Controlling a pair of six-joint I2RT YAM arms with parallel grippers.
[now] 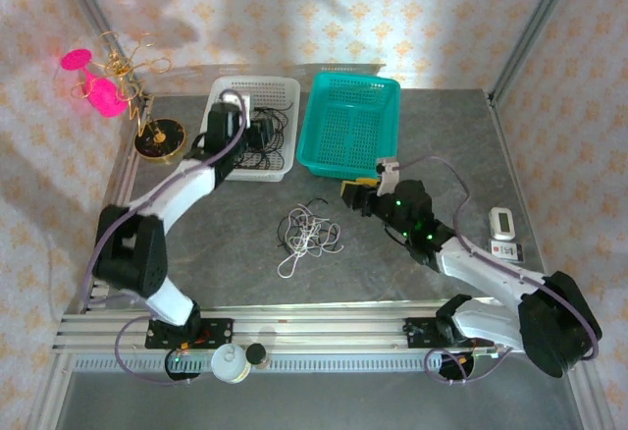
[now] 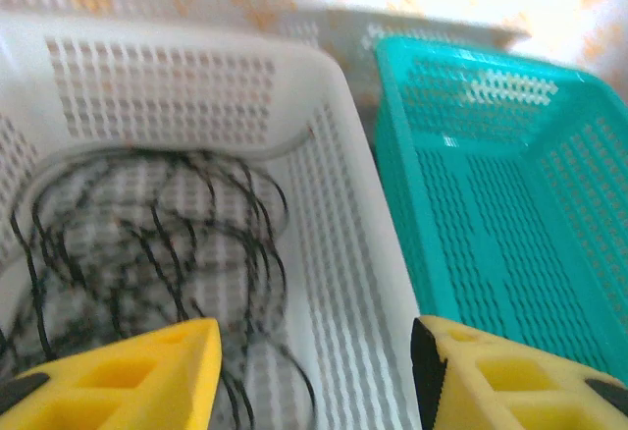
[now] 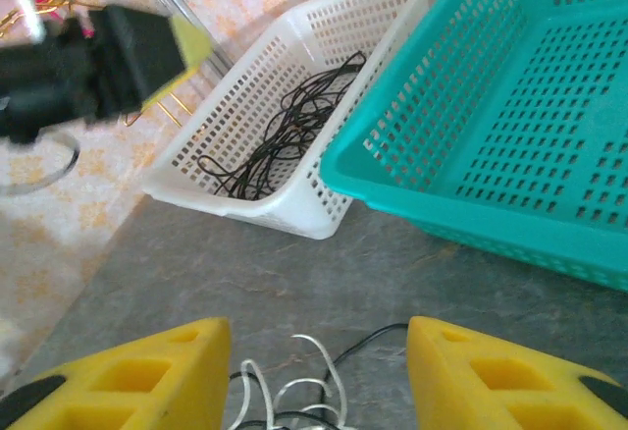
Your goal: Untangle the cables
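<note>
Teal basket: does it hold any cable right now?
No, the teal basket shows only its bare perforated floor from above; the black cable lies in the white basket beside it.

Two perforated plastic baskets are counted: one white basket (image 1: pixel 257 81) and one teal basket (image 1: pixel 358 79). On the table (image 1: pixel 226 253), two cables are counted, one whitish cable (image 1: pixel 306 234) and one black cable (image 1: pixel 316 200). The black loops (image 1: pixel 270 150) piled in the white basket cannot be numbered. Two robot arms are counted, the left arm (image 1: pixel 177 194) and the right arm (image 1: pixel 481 268).
</note>
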